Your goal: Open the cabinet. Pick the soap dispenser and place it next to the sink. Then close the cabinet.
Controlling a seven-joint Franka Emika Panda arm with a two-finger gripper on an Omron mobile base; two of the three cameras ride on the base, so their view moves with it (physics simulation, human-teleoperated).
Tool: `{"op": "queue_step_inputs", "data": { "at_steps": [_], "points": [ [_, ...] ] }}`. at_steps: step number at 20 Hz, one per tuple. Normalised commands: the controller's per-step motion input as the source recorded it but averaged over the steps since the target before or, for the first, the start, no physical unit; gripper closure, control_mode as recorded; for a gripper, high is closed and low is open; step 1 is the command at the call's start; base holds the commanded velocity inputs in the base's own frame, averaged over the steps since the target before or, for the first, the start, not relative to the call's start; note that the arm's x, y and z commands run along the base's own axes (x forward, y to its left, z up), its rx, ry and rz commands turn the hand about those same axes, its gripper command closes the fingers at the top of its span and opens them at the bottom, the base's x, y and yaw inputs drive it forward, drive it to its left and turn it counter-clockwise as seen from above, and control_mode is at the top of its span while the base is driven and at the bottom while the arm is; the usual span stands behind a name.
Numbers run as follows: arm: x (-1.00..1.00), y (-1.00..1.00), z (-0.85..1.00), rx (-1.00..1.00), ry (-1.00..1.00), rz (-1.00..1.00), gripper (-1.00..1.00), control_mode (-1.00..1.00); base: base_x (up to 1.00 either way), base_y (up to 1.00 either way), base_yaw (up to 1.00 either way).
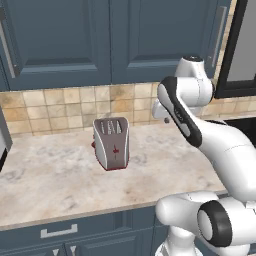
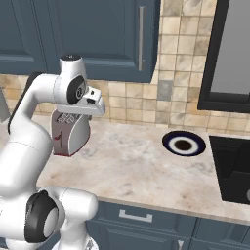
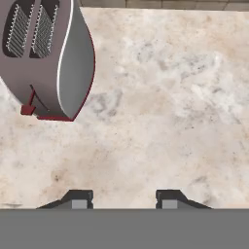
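The cabinet hangs above the counter with its door shut, and its long light-grey handle runs down the door's right edge. The soap dispenser is out of view, but the sink is in view. My gripper points straight down at bare marble counter. Its fingertips stand apart with nothing between them. The hand hovers just right of a silver-and-red toaster, well below the cabinet door.
A blue-rimmed round plate lies on the counter to the right. A black sink sits at the far right under a dark-framed window. A second blue door is on the left. Drawers run below the counter edge.
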Motion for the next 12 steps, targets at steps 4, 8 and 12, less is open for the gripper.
{"op": "queue_step_inputs", "data": {
  "at_steps": [4, 8, 12],
  "points": [
    [-0.23, 0.00, 0.00, 0.00, -0.03, -0.01, -1.00, -1.00, 0.00, 0.00, 0.00],
    [-0.48, -0.23, 0.09, 0.02, -0.18, -0.05, -1.00, -1.00, 0.00, 0.00, 0.00],
    [-0.46, -0.37, 0.30, 0.00, -0.26, -0.04, -1.00, -1.00, 0.00, 0.00, 0.00]
  ]
}}
